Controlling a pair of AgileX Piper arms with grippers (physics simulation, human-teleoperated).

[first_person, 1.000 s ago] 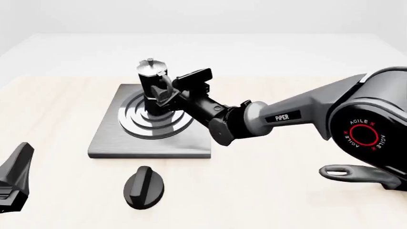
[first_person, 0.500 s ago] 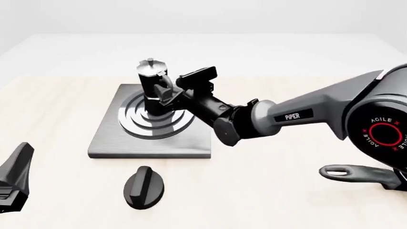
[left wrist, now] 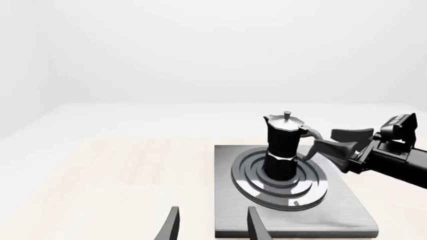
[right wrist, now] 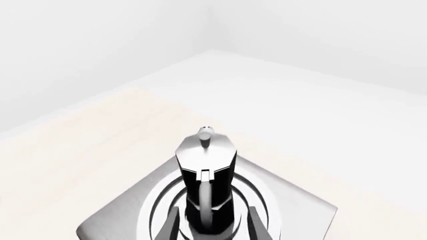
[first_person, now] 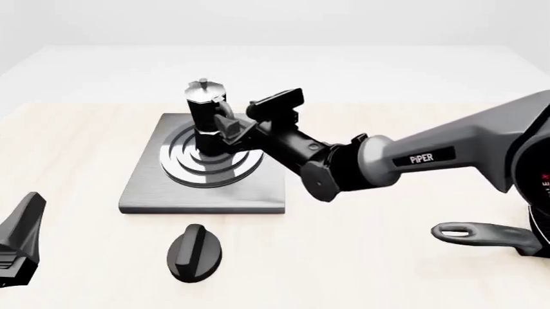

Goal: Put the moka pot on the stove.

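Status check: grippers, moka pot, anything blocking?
Right gripper open, fingers either side of moka pot handle. Left gripper open, idle. Pot upright on stove burner. Nothing blocking.

"PIPER" on right arm (first_person: 429, 158), red ring lettering unreadable

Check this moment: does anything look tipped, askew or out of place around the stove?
Nothing stands out. The moka pot stands upright on the ring burner of the stove, lid on. The right pincer is open beside its handle. The black oval knob lies on the table, off the stove.
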